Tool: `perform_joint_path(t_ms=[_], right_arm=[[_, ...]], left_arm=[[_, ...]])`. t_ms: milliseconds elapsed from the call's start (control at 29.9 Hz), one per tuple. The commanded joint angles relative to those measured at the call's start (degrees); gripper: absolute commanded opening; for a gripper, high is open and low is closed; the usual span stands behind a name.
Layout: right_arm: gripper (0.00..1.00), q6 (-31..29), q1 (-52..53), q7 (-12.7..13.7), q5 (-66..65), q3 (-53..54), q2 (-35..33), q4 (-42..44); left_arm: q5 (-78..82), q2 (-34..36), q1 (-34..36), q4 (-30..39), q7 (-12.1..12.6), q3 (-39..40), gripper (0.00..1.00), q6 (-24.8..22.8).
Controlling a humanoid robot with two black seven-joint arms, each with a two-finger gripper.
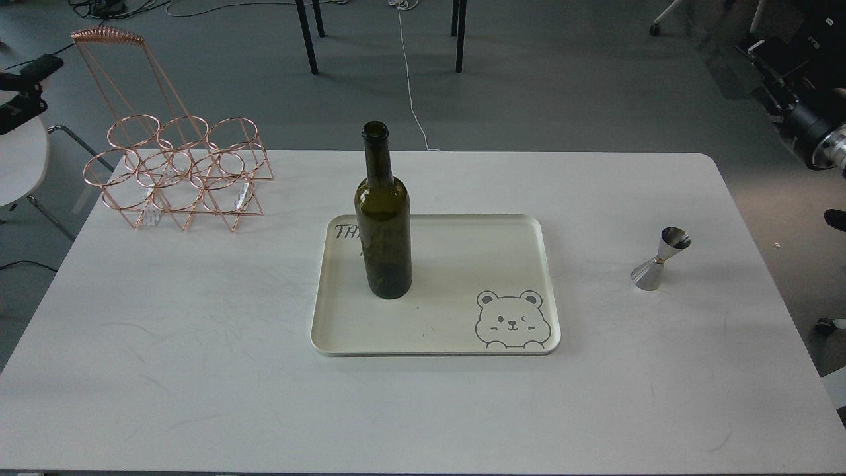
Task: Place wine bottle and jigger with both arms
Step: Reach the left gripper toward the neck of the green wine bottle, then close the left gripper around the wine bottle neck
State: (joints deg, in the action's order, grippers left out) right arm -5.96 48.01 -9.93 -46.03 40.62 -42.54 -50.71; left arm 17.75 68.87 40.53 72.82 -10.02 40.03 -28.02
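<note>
The wine bottle [384, 218], dark olive-green and unlabelled, stands upright on the left part of a cream tray [462, 344]. The jigger [659, 259], a small shiny steel double cone, stands upright on the white table to the right of the tray, and nothing touches it. My right gripper [760, 56] is raised at the top right, well above and behind the jigger; it is dark against dark things, so its fingers cannot be told apart. My left gripper [23, 89] shows only partly at the far left edge, off the table.
A copper wire bottle rack [178, 172] with a tall handle stands at the table's [198, 370] back left corner. The tray has a bear drawing [510, 320] at its front right. Chair legs and cables lie on the floor behind the table.
</note>
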Motion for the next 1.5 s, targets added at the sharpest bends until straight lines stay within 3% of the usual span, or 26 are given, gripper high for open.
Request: perform_joint_path(t_ms=[0, 100, 234, 635, 1136, 1470], right_arm=[[0.98, -3.96, 1.47, 0.08, 6.55, 0.34, 2.45, 5.26], [0.98, -7.92, 1.47, 0.17, 13.48, 0.6, 2.81, 7.03], [0.98, -9.95, 1.38, 0.34, 24.2, 0.6, 3.68, 8.96], [0.98, -12.06, 1.56, 1.14, 31.0, 0.86, 6.41, 9.85], [0.98, -12.06, 3.67, 1.22, 31.0, 0.87, 6.5, 8.79], [0.98, -12.32, 3.58, 1.14, 31.0, 0.25, 6.5, 8.79]], left_arm=[[11.22, 0.74, 0.34, 8.1, 0.08, 0.48, 0.98, 0.02], [22.99, 0.04, 0.43, 14.78, 0.08, 0.48, 0.98, 0.02], [38.29, -2.68, 0.43, 20.59, 0.08, -0.13, 0.98, 5.69], [73.46, -12.08, -0.54, 24.21, 0.08, -0.4, 0.87, 9.13], [85.07, -19.12, -0.45, 25.53, 0.08, -2.51, 0.87, 9.65], [87.54, -24.74, 0.6, 22.37, 0.61, -2.33, 0.87, 9.65]])
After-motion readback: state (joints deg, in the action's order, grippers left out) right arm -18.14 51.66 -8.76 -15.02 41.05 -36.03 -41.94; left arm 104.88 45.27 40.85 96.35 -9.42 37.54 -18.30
